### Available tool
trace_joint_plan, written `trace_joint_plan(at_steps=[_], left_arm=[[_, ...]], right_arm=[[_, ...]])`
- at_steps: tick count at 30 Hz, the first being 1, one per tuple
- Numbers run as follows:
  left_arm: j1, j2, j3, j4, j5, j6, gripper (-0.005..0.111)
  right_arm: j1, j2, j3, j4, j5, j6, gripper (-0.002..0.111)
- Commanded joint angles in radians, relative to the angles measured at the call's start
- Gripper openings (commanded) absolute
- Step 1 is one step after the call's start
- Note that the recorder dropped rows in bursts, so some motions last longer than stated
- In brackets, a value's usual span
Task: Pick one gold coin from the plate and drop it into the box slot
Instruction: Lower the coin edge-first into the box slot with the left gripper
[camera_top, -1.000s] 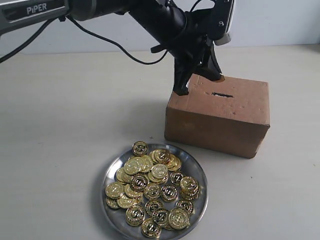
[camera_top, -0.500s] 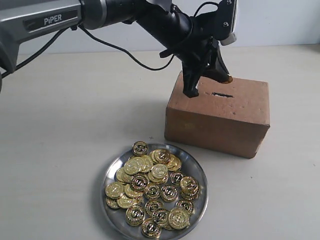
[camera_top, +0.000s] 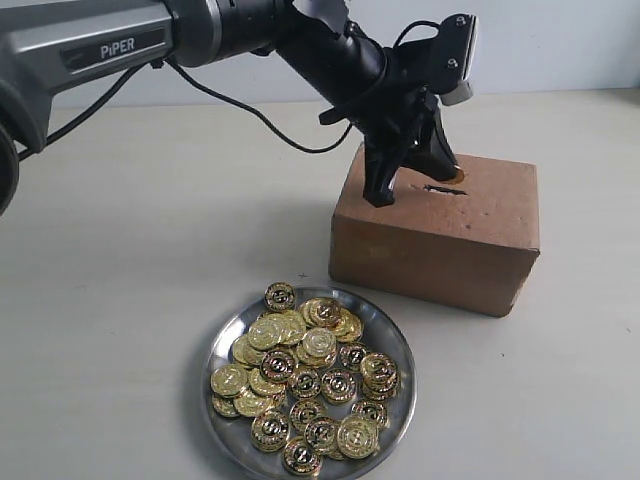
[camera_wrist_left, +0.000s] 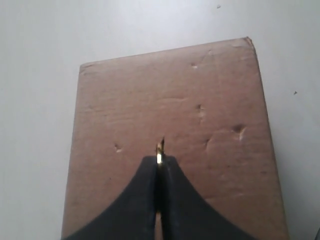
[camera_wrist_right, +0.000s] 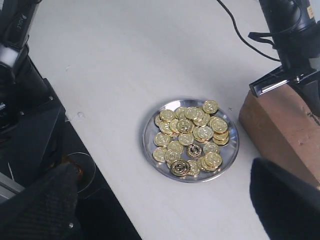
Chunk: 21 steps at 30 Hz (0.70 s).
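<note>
You've got one plate (camera_top: 383, 324), one box (camera_top: 440, 245) and one slot (camera_top: 445, 188) in the box's top face. Coins (camera_top: 305, 375) on the plate: roughly thirty, heaped and overlapping, so you can't get an exact number. One more coin (camera_wrist_left: 159, 151) sits edge-on in the left gripper (camera_wrist_left: 159, 160), so that's one off the plate. Two grippers in view, counting the right gripper (camera_wrist_right: 161, 166), each with two black fingers (camera_wrist_right: 42, 210). One table (camera_top: 120, 250) under everything.
</note>
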<state>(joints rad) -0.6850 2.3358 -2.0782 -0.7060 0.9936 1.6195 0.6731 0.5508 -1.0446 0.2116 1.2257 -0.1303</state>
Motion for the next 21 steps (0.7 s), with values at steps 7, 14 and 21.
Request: trace_joint_plan(at_steps=[7,14,21], left_arm=[[-0.007,0.012,-0.004,0.009,-0.012,-0.004,0.0],[-0.013,0.016,-0.004,0.012,-0.016,-0.002,0.0],[-0.013,0.031,-0.004,0.013,-0.022,-0.002,0.0]], right_arm=[[0.002,-0.003,-0.002,0.014,-0.005,0.001,0.088],[0.002,-0.003,-0.002,0.016,-0.005,0.001,0.088],[0.002,-0.003,-0.002,0.016,-0.005,0.001,0.088]])
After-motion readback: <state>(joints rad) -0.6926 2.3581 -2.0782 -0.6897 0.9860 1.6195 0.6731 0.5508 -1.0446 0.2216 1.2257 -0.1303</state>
